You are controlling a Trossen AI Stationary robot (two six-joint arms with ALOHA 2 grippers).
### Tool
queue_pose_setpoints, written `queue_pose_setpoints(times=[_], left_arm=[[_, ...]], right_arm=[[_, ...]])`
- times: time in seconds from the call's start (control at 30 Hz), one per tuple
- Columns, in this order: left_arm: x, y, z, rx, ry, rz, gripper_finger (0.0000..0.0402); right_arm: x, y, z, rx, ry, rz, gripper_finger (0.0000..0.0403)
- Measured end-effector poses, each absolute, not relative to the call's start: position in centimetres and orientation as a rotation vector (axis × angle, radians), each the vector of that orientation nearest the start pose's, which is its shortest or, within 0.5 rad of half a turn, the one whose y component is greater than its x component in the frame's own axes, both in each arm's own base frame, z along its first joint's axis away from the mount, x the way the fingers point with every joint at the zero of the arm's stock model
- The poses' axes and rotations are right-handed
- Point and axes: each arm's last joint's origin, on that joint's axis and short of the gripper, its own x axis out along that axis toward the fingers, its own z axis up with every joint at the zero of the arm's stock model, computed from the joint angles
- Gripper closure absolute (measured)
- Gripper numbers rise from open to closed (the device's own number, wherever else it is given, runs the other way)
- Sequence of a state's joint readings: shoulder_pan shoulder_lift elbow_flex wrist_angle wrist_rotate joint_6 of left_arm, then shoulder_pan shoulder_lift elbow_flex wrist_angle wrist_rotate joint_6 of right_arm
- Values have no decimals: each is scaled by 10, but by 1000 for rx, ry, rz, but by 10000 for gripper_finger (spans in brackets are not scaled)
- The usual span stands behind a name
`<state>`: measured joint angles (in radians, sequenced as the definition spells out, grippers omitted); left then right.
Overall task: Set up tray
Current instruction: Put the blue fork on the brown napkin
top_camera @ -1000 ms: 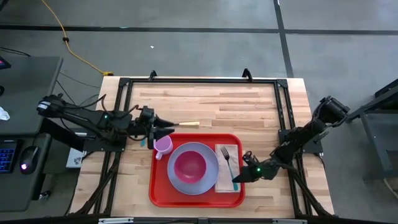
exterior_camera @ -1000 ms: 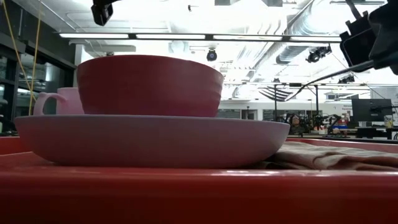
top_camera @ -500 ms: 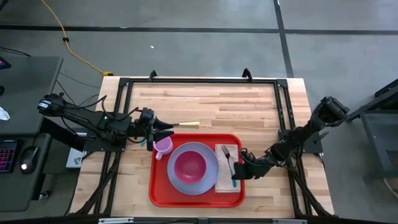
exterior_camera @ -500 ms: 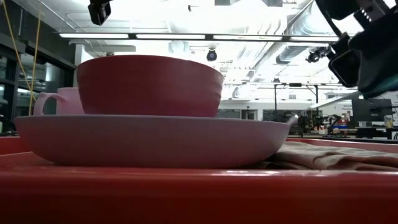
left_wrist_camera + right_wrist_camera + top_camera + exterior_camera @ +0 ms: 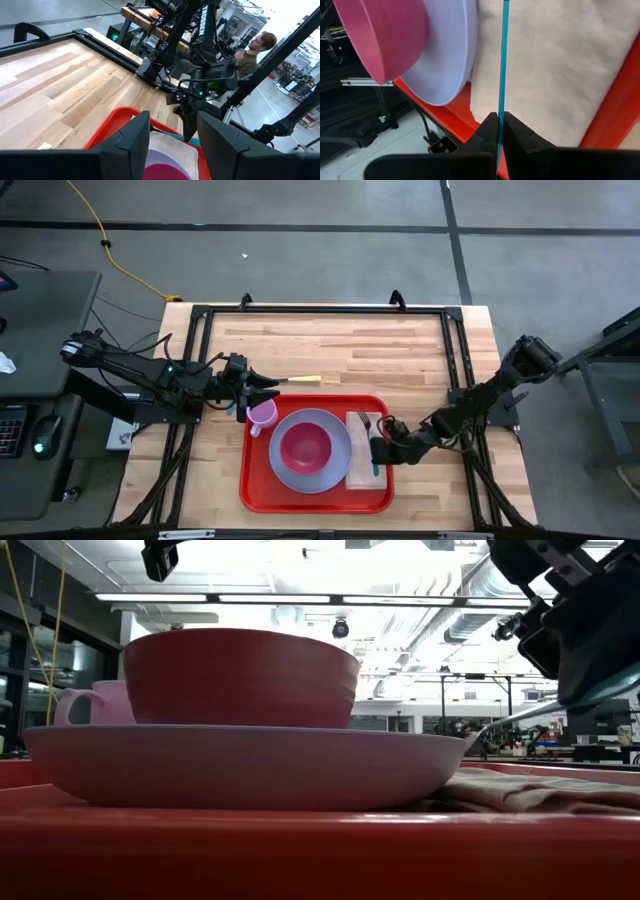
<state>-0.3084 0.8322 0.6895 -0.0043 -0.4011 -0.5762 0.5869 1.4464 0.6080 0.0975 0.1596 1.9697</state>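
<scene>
My right gripper (image 5: 377, 448) has slid in over the napkin (image 5: 362, 470), fingers pinching the teal-handled fork (image 5: 502, 60), tray (image 5: 315, 500) nearly set.

Both arms: dark, near-black jointed links, matte finish.

Left arm (image 5: 150, 372): slim segments; dark cable loops run along the links; small green indicator light on one joint. Left pincer (image 5: 172, 140): two broad, flat black fingers (image 5: 132, 142) with squared, slightly rounded tips.

Right arm (image 5: 495, 395): bulky rounded joint housing at the outer end, thinner links after it; green light near the wrist. White block lettering down one link, seen from the left wrist camera. Right pincer (image 5: 498, 131): black fingers, smooth moulded faces, tapered.
</scene>
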Motion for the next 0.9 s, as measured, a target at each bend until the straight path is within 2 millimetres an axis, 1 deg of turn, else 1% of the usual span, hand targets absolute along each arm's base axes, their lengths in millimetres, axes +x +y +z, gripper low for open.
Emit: queue_pose_setpoints(times=[0.13,0.23,0.37,0.53,0.9], left_arm=[[181,-46,309,-521,117,132,206],[181,-46,308,-522,127,132,206],[181,-46,308,-525,128,128,206],[181,-46,308,-527,130,122,206],[181,-47,307,-535,145,85,206]], right_arm=[[226,145,161,1574,832,-423,403],[229,147,158,1568,848,-450,403],[238,150,150,1571,880,-489,403],[249,155,148,1574,881,-500,403],[250,156,144,1576,911,-511,403]])
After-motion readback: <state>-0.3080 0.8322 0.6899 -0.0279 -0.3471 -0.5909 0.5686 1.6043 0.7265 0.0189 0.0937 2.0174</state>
